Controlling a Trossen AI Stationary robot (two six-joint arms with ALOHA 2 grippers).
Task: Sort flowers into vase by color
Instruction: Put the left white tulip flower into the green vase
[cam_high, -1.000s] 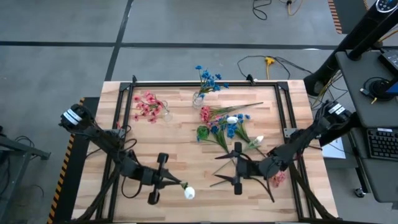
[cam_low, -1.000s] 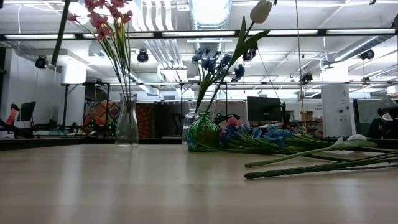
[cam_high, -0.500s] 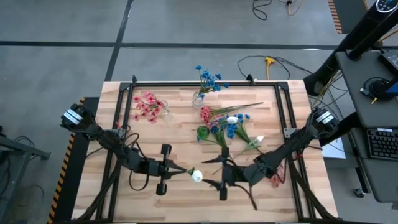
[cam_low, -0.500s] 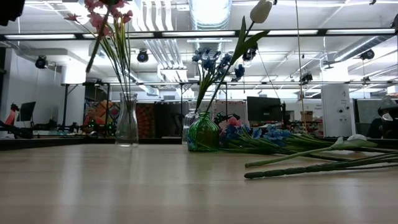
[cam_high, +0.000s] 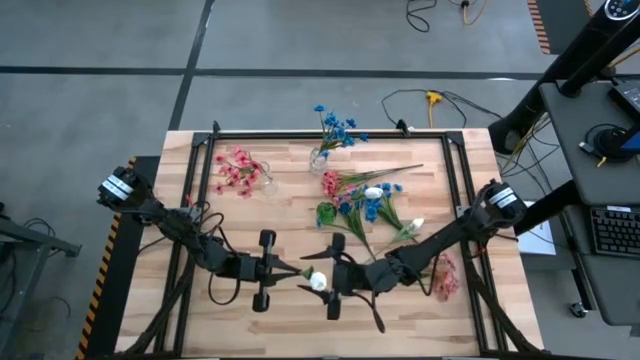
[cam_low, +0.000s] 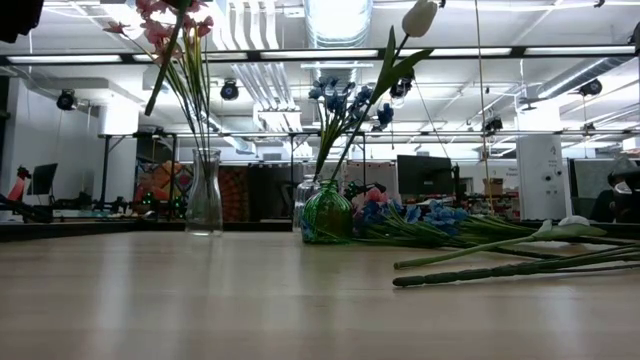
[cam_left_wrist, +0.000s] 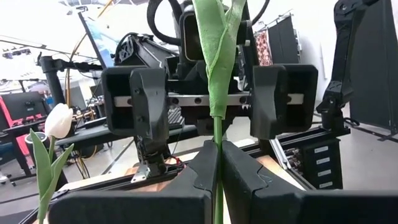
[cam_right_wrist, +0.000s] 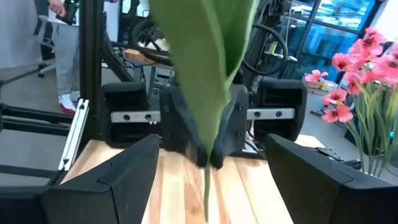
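White-blossomed artificial flower (cam_high: 316, 281) on a long thin green stem sits mid-air near the table's front centre, pinched in the left gripper (cam_high: 290, 271), whose fingers are clamped tight on the stem below the leaves. Right gripper (cam_high: 330, 283) faces it from the other side, jaws spread wide w/ the stem and leaf running between them, nothing gripped yet. Looks like a handover, left to right.

Round green glass vase (cam_high: 326, 213) already carries one white bloom, so that's the likely target; clear glass bottle w/ pink sprigs (cam_high: 238, 168) and clear vase w/ blue sprigs (cam_high: 336, 128) stand further back. Loose pile of pink, blue and white stems (cam_high: 375, 200) lies right of the green vase.

To do it well: right jaws should close on bare stem, not the soft leaf, and a bit away from the left fingers so they don't collide. Left should let go only once the right grip is firm; otherwise the stem may swing or drop. Keep the stem lined up between both grippers, no twisting.
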